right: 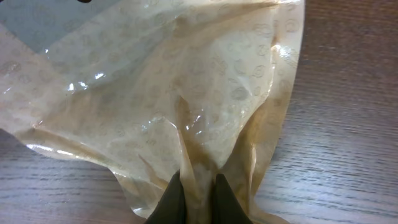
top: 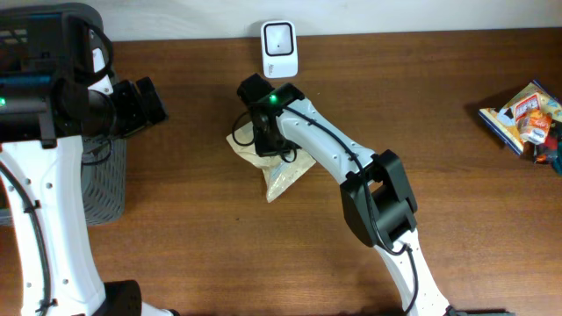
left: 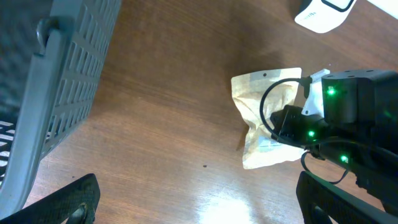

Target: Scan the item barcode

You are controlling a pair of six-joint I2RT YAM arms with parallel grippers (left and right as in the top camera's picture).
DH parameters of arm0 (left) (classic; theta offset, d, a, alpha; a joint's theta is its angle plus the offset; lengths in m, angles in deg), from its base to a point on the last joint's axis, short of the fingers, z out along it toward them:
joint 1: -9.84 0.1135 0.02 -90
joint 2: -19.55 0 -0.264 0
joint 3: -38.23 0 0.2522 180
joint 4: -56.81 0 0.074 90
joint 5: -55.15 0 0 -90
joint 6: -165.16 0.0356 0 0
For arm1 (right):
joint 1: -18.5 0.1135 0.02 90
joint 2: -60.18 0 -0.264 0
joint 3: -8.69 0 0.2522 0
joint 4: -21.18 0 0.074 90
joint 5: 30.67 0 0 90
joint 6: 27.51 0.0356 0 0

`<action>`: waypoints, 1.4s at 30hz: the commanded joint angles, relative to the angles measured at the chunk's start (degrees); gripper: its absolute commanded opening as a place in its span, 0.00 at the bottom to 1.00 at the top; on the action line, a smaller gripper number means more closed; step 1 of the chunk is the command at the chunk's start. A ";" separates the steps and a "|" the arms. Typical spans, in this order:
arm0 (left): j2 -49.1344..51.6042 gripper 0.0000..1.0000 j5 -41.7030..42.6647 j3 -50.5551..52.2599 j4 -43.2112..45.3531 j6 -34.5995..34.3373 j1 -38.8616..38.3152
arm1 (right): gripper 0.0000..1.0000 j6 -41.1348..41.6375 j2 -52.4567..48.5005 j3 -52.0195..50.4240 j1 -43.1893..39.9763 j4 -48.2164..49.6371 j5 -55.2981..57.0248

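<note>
**R gripper pinched on pouch: grasp step, lift next**

R gripper: fingertips together, clamped on a raised fold of the tan pouch. R wrist view shows film bunched up between the tips.

Pouch lies on the table, about centre, near the white scanner at the back edge but not touching it. R arm hides the pouch's upper part in the overhead view.

L gripper: jaws wide apart, nothing held, well off to the left by the grey basket. Colourful packets sit at far right, not involved.

Step, as judged: grasp made, lift not yet begun. Pouch appears to rest on the wood.

Barcode: can't tell where it is. A pale patch low on the pouch in the L wrist view may be a label, but it's too blurred to say.

Next move calls for:
- lift clear, then a short carry back toward the scanner
- turn the pouch so the code side faces the scanner window; if the code is underneath, a wrist roll is needed
- go slow: thin film held by one fold will prob. sag & swing, and the contents look loose, so they may shift
- keep the film fairly flat in front of the window
</note>
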 commanded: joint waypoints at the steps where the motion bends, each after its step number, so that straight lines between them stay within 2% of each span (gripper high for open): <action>1: -0.24 0.99 -0.22 -0.09 -0.04 -0.57 -0.20 | 0.04 0.11 -2.86 -0.90 -0.61 -0.81 2.01; 5: -0.24 0.99 -0.22 -0.09 -0.04 -0.57 -0.20 | 0.04 0.13 -2.84 1.09 -1.11 -0.33 -0.33; 12: -0.24 0.99 -0.22 -0.09 -0.04 -0.57 -0.20 | 0.04 0.13 -2.84 19.80 -10.91 1.42 -13.05; 16: -0.24 0.99 -0.22 -0.09 -0.04 -0.57 -0.20 | 0.04 4.76 -2.86 21.33 -16.13 12.50 -16.90; 21: -0.24 0.99 -0.22 -0.09 -0.04 -0.57 -0.20 | 0.04 3.85 -2.86 21.27 -17.49 12.17 -17.29; 22: -0.24 0.99 -0.22 -0.09 -0.04 -0.57 -0.20 | 0.11 3.02 -2.89 20.92 -17.29 10.99 -16.68; 23: -0.24 0.99 -0.22 -0.09 -0.04 -0.57 -0.20 | 0.37 3.04 -2.93 19.76 -16.59 8.26 -14.29; 25: -0.24 0.99 -0.22 -0.09 -0.04 -0.57 -0.20 | 0.73 3.06 -3.10 15.63 -14.60 5.95 -10.10; 27: -0.24 0.99 -0.22 -0.09 -0.04 -0.57 -0.20 | 0.77 3.13 -3.10 9.73 -12.31 5.99 -8.68; 29: -0.24 0.99 -0.22 -0.09 -0.04 -0.57 -0.20 | 0.85 3.08 -3.10 2.49 -9.42 9.46 -7.65; 32: -0.24 0.99 -0.22 -0.09 -0.04 -0.57 -0.20 | 0.90 4.22 -3.13 -5.68 -5.44 13.86 1.86; 34: -0.24 0.99 -0.22 -0.09 -0.04 -0.57 -0.20 | 0.90 4.20 -4.00 -7.04 -4.28 14.40 6.38; 35: -0.24 0.99 -0.22 -0.09 -0.04 -0.57 -0.20 | 0.87 4.20 -4.68 -7.04 -4.22 14.34 7.23; 36: -0.24 0.99 -0.22 -0.09 -0.04 -0.57 -0.20 | 0.79 4.44 -5.40 -7.06 -4.24 14.05 7.37; 38: -0.24 0.99 -0.22 -0.09 -0.04 -0.57 -0.20 | 0.58 6.21 -6.71 -7.08 -4.33 12.20 7.30; 39: -0.24 0.99 -0.22 -0.09 -0.04 -0.57 -0.20 | 0.51 6.95 -7.37 -7.15 -4.28 10.93 6.88; 40: -0.24 0.99 -0.22 -0.09 -0.04 -0.57 -0.20 | 0.33 7.63 -7.93 -7.21 -4.22 9.31 6.51; 41: -0.24 0.99 -0.22 -0.09 -0.04 -0.57 -0.20 | 0.18 7.85 -8.17 -7.23 -4.22 8.74 6.49; 42: -0.24 0.99 -0.22 -0.09 -0.04 -0.57 -0.20 | 0.08 7.87 -8.17 -7.23 -4.22 8.20 6.45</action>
